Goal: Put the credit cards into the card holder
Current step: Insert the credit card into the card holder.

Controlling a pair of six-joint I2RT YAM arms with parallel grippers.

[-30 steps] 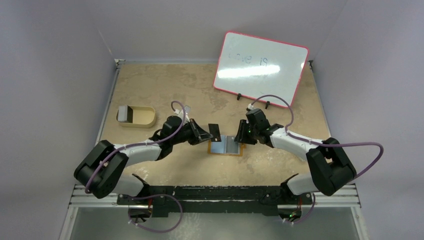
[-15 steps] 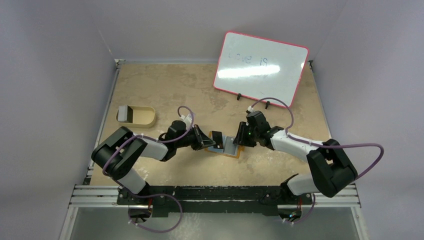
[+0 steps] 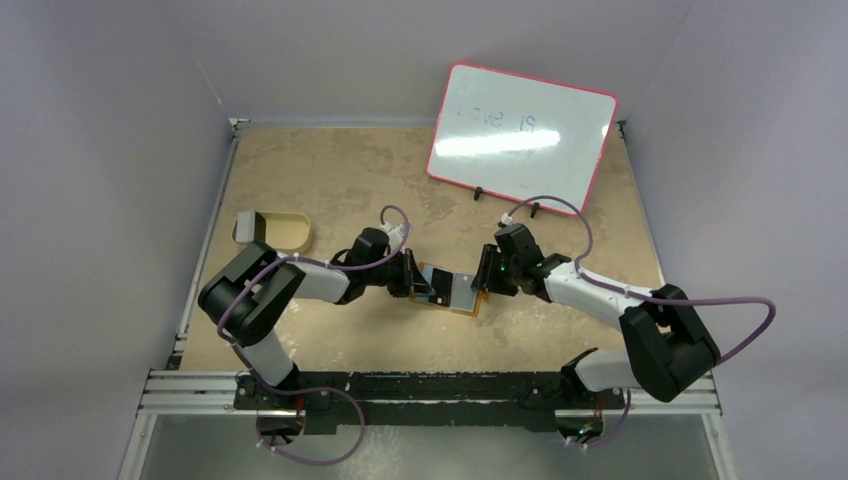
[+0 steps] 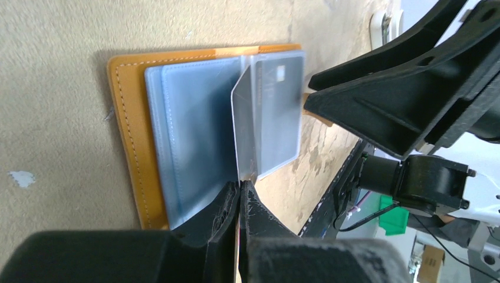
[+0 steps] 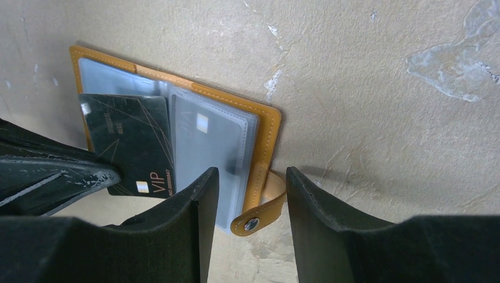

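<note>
1. While our left arm stretches low across the table [image 3: 330, 180], its left gripper [image 4: 240, 188] pinches the edge of a black VIP credit card [image 5: 130, 147].
2. We see that card tilted over the open card holder [image 5: 268, 141], which lies flat mid-table between both grippers.
3. Our right arm reaches in from the right; the right gripper [image 5: 250, 177] stands spread over the holder's snap tab [image 5: 253, 223].
</note>
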